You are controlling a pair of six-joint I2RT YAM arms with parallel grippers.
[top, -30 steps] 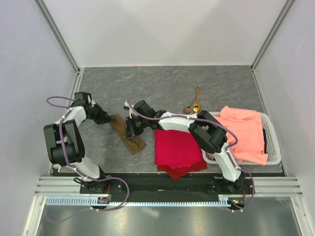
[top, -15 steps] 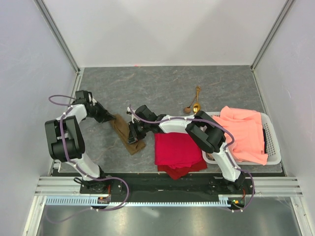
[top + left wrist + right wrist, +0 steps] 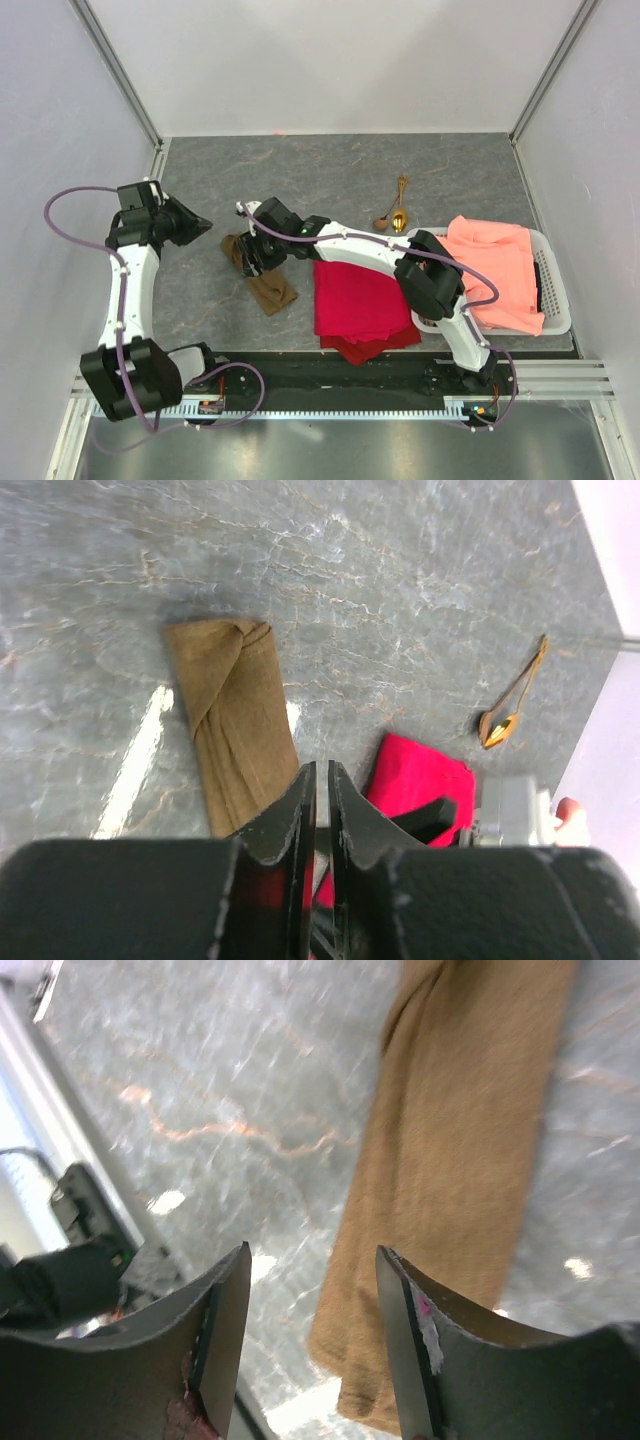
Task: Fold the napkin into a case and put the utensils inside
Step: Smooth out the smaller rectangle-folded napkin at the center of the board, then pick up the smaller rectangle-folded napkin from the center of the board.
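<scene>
Well, the folding looks about finished from where I stand. The napkin [image 3: 272, 290] lies flat on the table [image 3: 450, 170], left of centre, as a narrow olive-brown strip with a crossed tuck at its far end. It reads as the case the task wants. Whether it has a proper open mouth to take anything, I cannot tell.

The right gripper [image 3: 250, 258] hangs over the strip's middle. In its wrist view its jaws are spread wide with nothing between them, and the cloth lies flat below. The left gripper [image 3: 200, 224] is off to the left, apart from the napkin. Its jaws are all but pressed together, with only a slit between them and nothing held. So neither arm has hold of anything.

What is left, I'd say, is the whole second half. The utensils [image 3: 397, 210], two gold pieces lying close together, rest on the bare table to the right and farther back, well apart from the napkin. The red cloth [image 3: 360, 300] lies on the near side between them. The salmon-orange cloth [image 3: 495, 265] is draped over the white basket [image 3: 560, 300] at the right. Both utensils have yet to be picked up, carried across and slid into the fold.
</scene>
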